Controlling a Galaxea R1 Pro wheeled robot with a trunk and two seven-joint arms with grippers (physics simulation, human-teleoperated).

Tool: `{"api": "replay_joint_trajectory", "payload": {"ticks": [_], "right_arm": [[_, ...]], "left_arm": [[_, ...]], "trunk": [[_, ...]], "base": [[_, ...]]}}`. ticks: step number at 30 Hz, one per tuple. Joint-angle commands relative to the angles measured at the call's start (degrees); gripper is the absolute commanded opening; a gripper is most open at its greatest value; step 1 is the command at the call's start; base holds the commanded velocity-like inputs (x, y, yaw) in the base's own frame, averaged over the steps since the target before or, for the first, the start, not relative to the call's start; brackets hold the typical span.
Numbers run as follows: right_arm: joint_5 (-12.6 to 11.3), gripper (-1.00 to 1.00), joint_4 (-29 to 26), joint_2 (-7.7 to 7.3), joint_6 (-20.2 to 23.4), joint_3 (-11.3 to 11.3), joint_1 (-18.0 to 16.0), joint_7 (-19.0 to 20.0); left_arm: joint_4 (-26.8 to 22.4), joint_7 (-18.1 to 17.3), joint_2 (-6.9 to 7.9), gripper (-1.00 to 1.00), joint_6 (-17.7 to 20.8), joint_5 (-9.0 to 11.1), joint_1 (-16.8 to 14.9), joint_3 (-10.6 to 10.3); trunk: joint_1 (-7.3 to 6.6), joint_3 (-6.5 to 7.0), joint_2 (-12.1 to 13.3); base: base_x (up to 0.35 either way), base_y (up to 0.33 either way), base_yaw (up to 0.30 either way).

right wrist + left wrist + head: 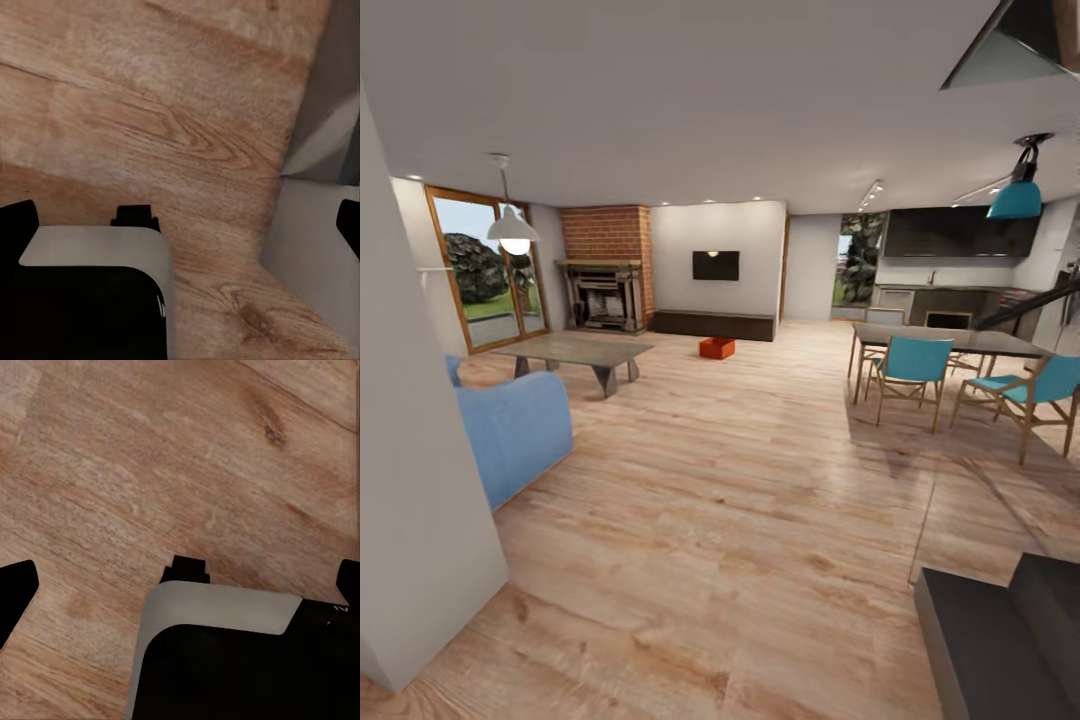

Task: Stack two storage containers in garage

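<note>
Far across the living room, an orange-red storage container (716,347) sits on the wood-plank flooring in front of the long low dark cabinet (712,325) and the black TV (715,265). From this distance I cannot tell whether it is one bin or two together. My left gripper (180,585) hangs open over wood planks, one black fingertip (15,592) at each side of its wrist view. In the same way, my right gripper (182,221) is open and holds nothing. The garage and its floor are out of view.
A blue sofa (515,430) and a low coffee table (575,355) stand at the left behind a white wall corner (420,500). At the right are a dining table (950,342) with teal chairs (912,372) and dark stair steps (1000,640). A wide plank floor runs down the middle.
</note>
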Motion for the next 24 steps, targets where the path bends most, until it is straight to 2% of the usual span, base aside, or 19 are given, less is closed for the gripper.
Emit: {"api": "replay_joint_trajectory", "payload": {"ticks": [1,24], "right_arm": [[-0.43,1.00,0.18,0.03,-0.30,0.48,-0.08,-0.02],[-0.43,1.00,0.18,0.03,-0.17,0.48,-0.08,0.07]], "left_arm": [[0.02,0.11,0.00,1.00,-0.16,0.50,-0.03,-0.47],[0.02,0.11,-0.06,1.00,-0.16,0.50,-0.03,-0.47]], "trunk": [[0.04,-0.07,-0.03],[0.04,-0.07,-0.03]], "base": [[0.325,0.080,-0.054],[0.325,0.080,-0.003]]}}
